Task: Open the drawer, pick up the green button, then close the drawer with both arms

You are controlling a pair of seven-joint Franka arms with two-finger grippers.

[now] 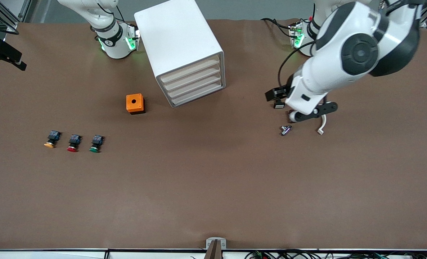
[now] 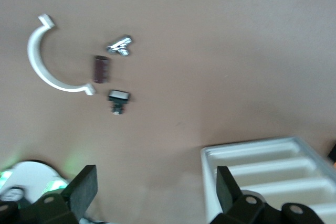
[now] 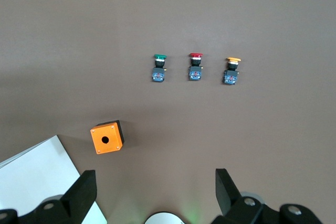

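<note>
The white cabinet (image 1: 184,50) stands toward the robots' side of the table, with all four drawers shut. The third drawer (image 1: 196,88) shows its plain front. The green button (image 1: 95,144) lies on the table toward the right arm's end and also shows in the right wrist view (image 3: 159,66). My left gripper (image 1: 276,99) is open and empty over small parts beside the cabinet; its wrist view (image 2: 156,182) shows the cabinet's (image 2: 207,177) front. My right gripper (image 3: 156,184) is open and empty, high above its base, at the left edge of the front view.
A red button (image 1: 73,143) and a yellow button (image 1: 51,140) lie in a row with the green one. An orange box (image 1: 135,103) sits beside the cabinet. A metal part (image 1: 286,130) and a white curved clip (image 1: 322,126) lie below the left gripper.
</note>
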